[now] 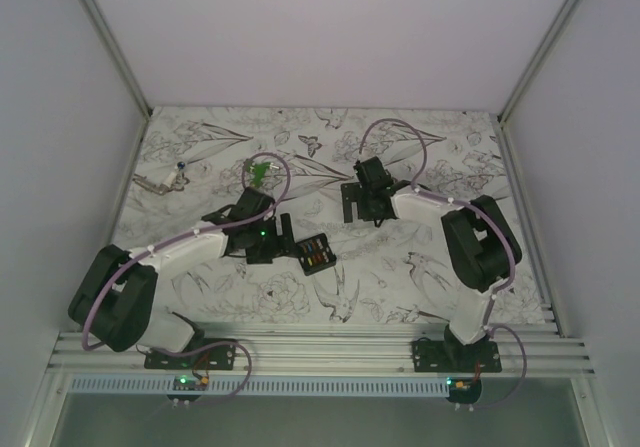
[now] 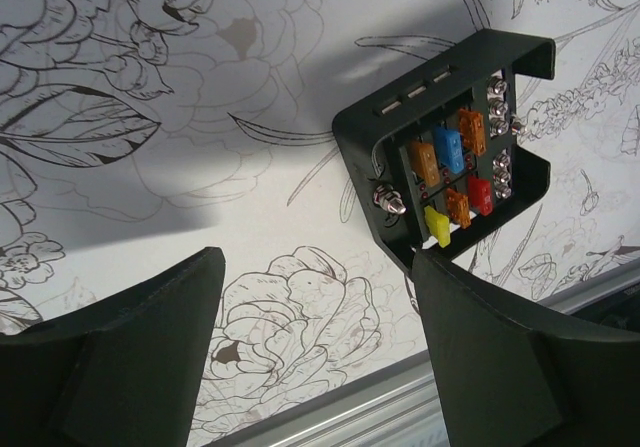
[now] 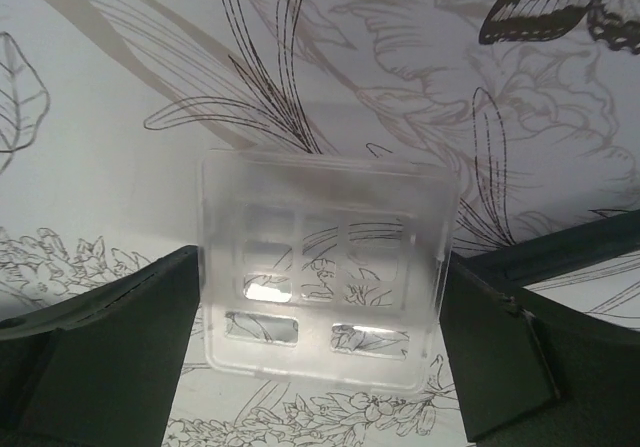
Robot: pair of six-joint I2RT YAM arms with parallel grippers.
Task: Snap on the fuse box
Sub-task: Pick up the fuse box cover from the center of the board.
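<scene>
The fuse box (image 2: 450, 172) is a small black square box lying open-side up on the flower-printed table, with orange, blue, red and yellow fuses showing inside. My left gripper (image 2: 318, 267) is open just beside it; its right finger (image 2: 500, 357) overlaps the box's near corner and nothing is between the fingers. From above, the fuse box (image 1: 315, 255) lies right of the left gripper (image 1: 275, 242). My right gripper (image 3: 320, 267) is open around a clear plastic cover (image 3: 325, 197), with a finger on each side. The right gripper (image 1: 358, 202) is at mid-table, apart from the box.
A small green plastic piece (image 1: 260, 172) lies behind the left arm. A thin stick-like tool (image 1: 165, 180) rests at the far left. The aluminium rail (image 2: 400, 397) at the table's near edge runs on the near side of the left gripper. White walls enclose the table.
</scene>
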